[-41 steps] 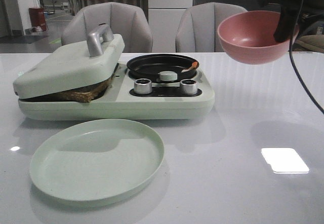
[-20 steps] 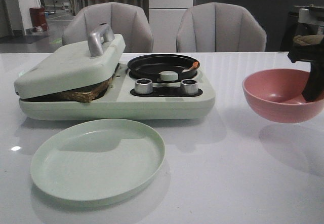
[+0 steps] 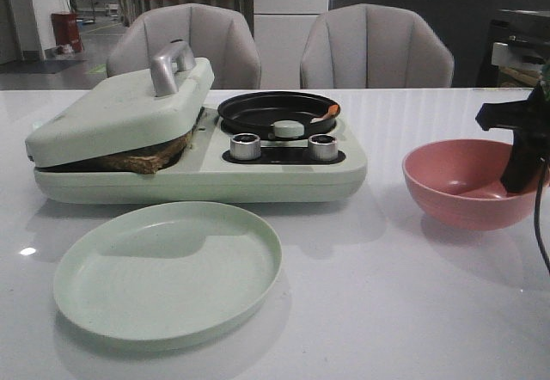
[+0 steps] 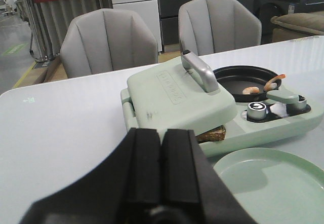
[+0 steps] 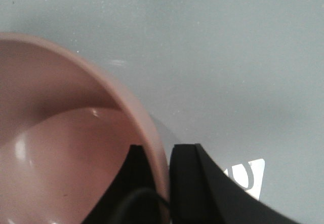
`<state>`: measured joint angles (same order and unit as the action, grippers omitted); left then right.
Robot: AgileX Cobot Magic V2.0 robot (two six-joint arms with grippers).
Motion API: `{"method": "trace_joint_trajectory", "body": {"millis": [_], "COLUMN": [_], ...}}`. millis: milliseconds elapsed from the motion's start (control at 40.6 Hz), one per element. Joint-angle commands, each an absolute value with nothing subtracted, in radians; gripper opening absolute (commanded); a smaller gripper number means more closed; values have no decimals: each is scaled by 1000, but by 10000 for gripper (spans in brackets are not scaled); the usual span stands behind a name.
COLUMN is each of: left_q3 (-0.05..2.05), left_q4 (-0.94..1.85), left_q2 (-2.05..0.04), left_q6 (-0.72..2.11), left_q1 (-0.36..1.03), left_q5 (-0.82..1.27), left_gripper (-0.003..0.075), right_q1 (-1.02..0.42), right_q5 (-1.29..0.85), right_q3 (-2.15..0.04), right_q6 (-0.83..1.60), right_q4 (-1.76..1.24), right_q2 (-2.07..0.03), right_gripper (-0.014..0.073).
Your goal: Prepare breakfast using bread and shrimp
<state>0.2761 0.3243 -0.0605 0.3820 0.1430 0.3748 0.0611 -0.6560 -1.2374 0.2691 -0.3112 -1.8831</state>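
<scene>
Chairs (image 3: 279,46) behind glossy white table (image 3: 404,311) (two, grey, padded).

- The cooker (image 3: 198,169) is sitting on the bench (image 3: 387,311), toward the left.
- The bread (image 3: 142,158) is lying inside it, under its lid (image 3: 120,113).
- The shrimp (image 3: 329,112) is lying in the pan (image 3: 275,112), right of the lid.
- The plate (image 3: 168,268) is lying before the cooker.
- The bowl (image 3: 468,182) is sitting on the bench, right of the cooker.
- Two chairs (image 3: 374,46) are standing behind the bench.

White glossy table (image 3: 412,311) carries three items. Pale green sandwich maker (image 3: 198,169) at rear left; green plate (image 3: 168,268) in front; pink bowl (image 3: 468,182) right.
</scene>
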Motion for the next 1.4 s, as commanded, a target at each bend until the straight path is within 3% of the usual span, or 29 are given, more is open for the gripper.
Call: {"method": "trace_joint_trajectory", "body": {"millis": [0,98,197,566,1059,1379], "left_q3": [302,302,302,302,302,302], "left_q4": [340,340,340,340,340,340], "left_q2": [-68,-68,-68,-68,-68,-68], "left_q6": [374,374,374,374,374,374], "left_q1": [152,152,152,152,152,152], "left_q5": [296,296,296,296,296,296], "left_gripper": [34,33,34,34,34,34], "right_q1": [63,63,63,9,-247,-342], "right_q5": [-679,-742,-764,-648,-98,-28], "right_q3": [-1306,-1356,-1378,-1323,-770,-461], "right_q6": [283,283,283,321,324,324], "right_q4": [-302,-286,-265,-276,-308,-329], "right_q2": [-1824,-1801,-1757,-1427,-949,-582], "right_gripper": [384,548,612,606,606,606]}}
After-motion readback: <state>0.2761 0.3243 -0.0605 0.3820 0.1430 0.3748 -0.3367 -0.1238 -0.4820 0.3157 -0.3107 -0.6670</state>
